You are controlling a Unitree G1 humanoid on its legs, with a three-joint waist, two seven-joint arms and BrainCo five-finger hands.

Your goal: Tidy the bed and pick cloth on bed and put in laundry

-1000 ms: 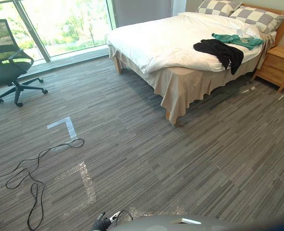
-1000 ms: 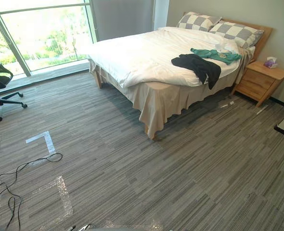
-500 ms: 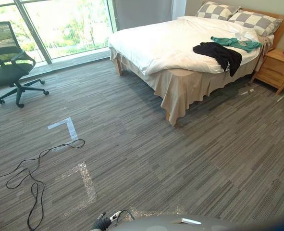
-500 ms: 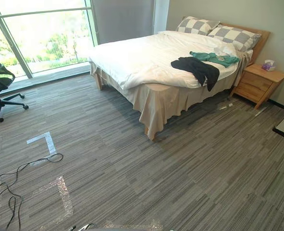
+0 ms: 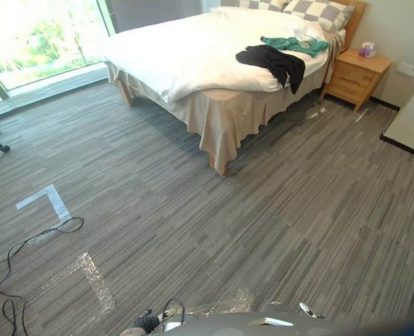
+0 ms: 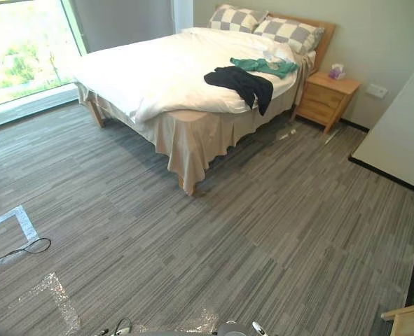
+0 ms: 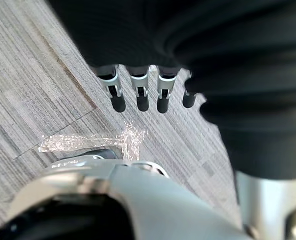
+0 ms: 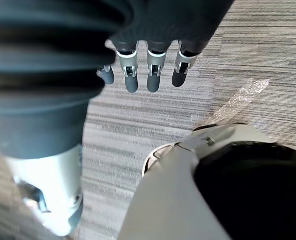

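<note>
Camera has panned right; black cloth (image 5: 266,59) on bed (image 5: 171,49) lies well ahead of left hand (image 7: 137,92) and right hand (image 8: 155,75), both slack, empty.

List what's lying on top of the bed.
On the bed, a white duvet, two checked pillows at the head, a black garment hanging over the side edge and a green garment beside it. Anything under the duvet is covered.

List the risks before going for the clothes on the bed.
The black cloth hangs over the white bed's edge; a loose grab could drop it onto the carpet. The teal cloth lies right beside it, so lifting one may drag the other. Small scraps beside the wooden nightstand might lie underfoot.
</note>
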